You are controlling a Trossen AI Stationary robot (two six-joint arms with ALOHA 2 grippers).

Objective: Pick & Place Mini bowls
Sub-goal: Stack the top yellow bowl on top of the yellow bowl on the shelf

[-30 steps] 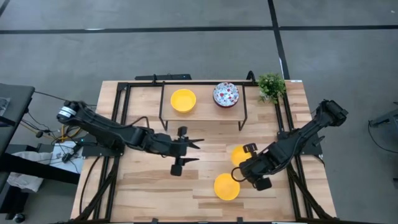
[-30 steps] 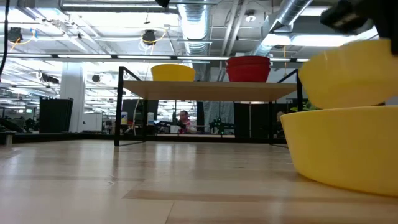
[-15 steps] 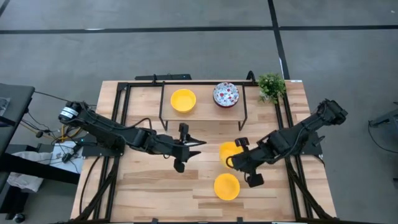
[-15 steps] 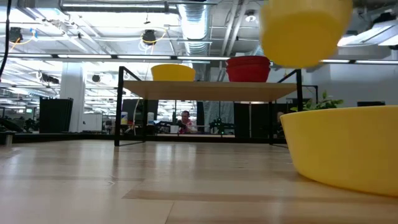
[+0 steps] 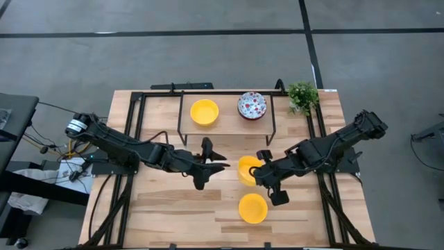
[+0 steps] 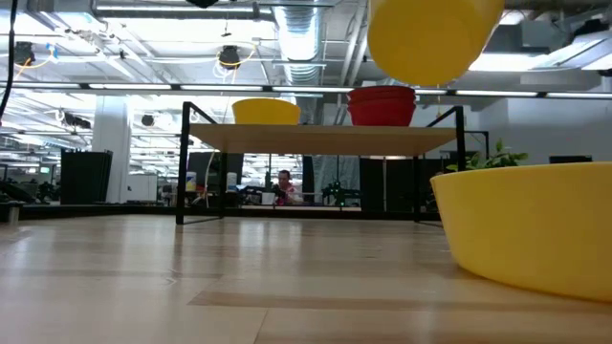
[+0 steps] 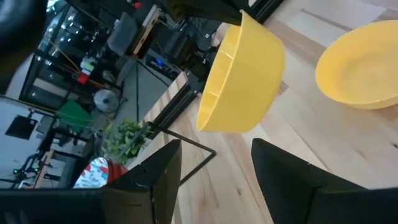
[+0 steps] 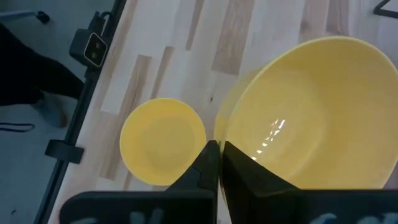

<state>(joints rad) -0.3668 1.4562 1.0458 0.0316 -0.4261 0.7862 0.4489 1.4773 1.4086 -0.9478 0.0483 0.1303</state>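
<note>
Right gripper [image 5: 261, 171] clamps yellow bowl's [image 5: 248, 170] rim.

held yellow bowl [image 6: 435, 38] top cropped, near bowl [image 6: 531, 225] perhaps cropped

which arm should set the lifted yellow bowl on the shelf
Right. The right gripper already pinches the rim of the lifted yellow bowl, raised off the table, with the shelf just beyond it. The left gripper is open and empty beside it, so using it would need a handover.
</note>
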